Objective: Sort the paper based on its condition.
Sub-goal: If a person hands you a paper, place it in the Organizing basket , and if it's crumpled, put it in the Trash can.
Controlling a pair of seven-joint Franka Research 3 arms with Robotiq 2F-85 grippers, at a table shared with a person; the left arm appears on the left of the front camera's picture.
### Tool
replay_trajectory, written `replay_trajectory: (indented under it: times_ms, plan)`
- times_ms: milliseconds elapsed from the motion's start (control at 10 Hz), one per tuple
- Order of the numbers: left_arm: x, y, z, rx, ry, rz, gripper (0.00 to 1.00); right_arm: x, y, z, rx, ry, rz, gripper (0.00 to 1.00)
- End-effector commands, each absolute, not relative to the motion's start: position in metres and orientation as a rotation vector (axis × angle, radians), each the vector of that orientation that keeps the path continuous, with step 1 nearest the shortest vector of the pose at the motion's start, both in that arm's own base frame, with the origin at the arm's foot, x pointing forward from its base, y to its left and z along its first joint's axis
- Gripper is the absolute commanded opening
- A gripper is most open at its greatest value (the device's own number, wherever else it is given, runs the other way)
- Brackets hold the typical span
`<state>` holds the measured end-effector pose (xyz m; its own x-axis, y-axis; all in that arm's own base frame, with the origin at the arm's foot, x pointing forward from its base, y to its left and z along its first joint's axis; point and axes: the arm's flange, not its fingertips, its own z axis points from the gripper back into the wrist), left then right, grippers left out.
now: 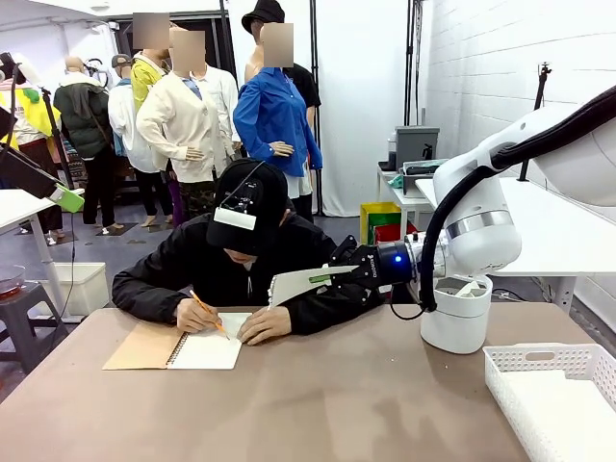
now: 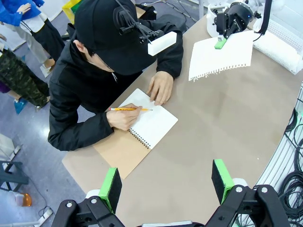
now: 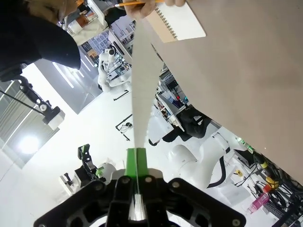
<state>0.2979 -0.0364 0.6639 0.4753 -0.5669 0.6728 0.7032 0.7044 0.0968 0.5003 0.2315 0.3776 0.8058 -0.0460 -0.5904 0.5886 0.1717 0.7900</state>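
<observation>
My right gripper (image 1: 337, 273) is shut on the edge of a smooth white sheet of paper (image 1: 296, 285) and holds it in the air above the table, just in front of the person's arm. From the left wrist view the sheet (image 2: 220, 56) hangs flat with a ragged torn edge, and the right gripper (image 2: 218, 44) pinches its far side. The right wrist view has the paper (image 3: 142, 90) edge-on, rising from between the closed green pads (image 3: 131, 161). My left gripper (image 2: 165, 184) is open, high up by the left end of the table, with nothing between its fingers.
A person leans over the far side of the table and writes with a pencil (image 2: 130, 109) in an open spiral notebook with a tan cover (image 1: 183, 348). A white plastic basket (image 1: 539, 361) stands at the front right corner. The brown tabletop (image 1: 337, 404) between them is bare.
</observation>
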Motion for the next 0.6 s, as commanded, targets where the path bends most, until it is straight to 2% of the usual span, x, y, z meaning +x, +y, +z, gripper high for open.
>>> replay_trajectory:
  times_ms: [0,500]
  plan:
    - [0.2983,-0.0353,0.6632,-0.203,-0.746,-0.779,1.0,0.4972,0.2366,0.3782,1.36,0.471,-0.463,0.0]
    - [0.2983,-0.0353,0.6632,-0.203,-0.746,-0.779,1.0,0.4989,0.2339,0.3802,1.333,0.489,-0.465,0.0]
